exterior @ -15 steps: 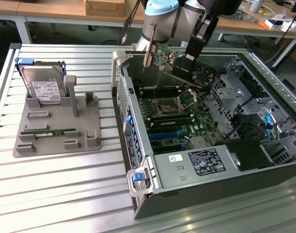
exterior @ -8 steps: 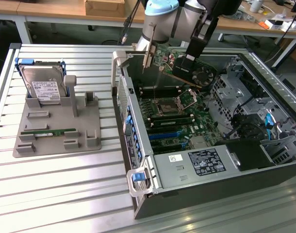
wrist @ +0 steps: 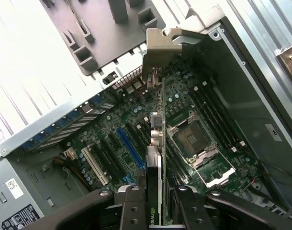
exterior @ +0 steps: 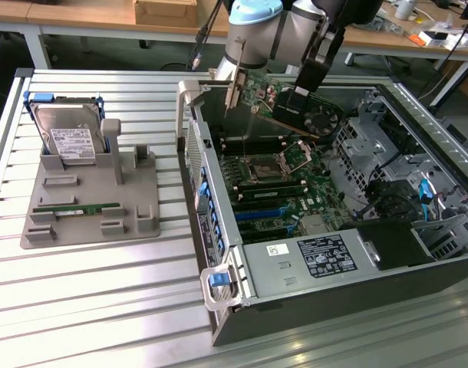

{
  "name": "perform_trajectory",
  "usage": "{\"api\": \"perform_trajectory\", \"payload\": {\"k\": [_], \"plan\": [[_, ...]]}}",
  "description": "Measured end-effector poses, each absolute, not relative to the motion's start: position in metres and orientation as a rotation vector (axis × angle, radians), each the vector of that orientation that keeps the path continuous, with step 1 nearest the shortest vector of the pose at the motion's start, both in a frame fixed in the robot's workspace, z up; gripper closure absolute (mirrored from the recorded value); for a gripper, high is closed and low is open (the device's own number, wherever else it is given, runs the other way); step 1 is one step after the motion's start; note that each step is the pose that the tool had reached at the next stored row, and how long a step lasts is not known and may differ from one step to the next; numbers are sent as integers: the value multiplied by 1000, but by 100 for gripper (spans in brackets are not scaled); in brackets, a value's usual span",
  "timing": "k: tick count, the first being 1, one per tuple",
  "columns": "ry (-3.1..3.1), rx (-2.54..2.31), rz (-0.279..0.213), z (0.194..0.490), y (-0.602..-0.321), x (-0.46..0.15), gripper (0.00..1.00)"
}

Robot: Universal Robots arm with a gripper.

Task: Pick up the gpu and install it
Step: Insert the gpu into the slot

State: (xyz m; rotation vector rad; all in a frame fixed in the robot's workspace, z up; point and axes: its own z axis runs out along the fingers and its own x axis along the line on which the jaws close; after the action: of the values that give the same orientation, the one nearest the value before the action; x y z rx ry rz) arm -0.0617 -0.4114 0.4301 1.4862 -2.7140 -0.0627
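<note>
While the black gripper [exterior: 297,93] [wrist: 155,203] clamps the thin, flat, silver-bracketed gpu [exterior: 265,98] [wrist: 157,167], the card hangs lengthwise above the green motherboard [exterior: 272,175], its bracket end nearest the grey case's rear wall [exterior: 189,115].

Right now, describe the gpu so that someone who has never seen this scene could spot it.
Find the open grey computer case on the exterior view's right. Above its green motherboard, the black gripper holds the gpu, a flat card tilted in the air. Its round black fan and shiny silver end bracket set it apart from the board below.
</note>
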Motion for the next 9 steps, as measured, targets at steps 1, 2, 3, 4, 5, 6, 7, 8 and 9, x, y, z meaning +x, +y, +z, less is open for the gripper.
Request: {"api": "perform_trajectory", "payload": {"k": [1, 2, 3, 4, 5, 6, 7, 8, 9], "plan": [[-2711, 1492, -63, 430, -411, -62, 74], [-2708, 1497, -62, 430, -411, -62, 74], [-2701, 1509, -62, 430, -411, -62, 74], [-2694, 1521, -62, 430, -411, -62, 74], [-2687, 1533, -61, 430, -411, -62, 74], [-2683, 1540, -61, 430, -411, -62, 74], [-2680, 1545, -61, 430, -411, -62, 74], [-2677, 1550, -61, 430, -411, -61, 74], [-2672, 1558, -61, 430, -411, -61, 74]]}}
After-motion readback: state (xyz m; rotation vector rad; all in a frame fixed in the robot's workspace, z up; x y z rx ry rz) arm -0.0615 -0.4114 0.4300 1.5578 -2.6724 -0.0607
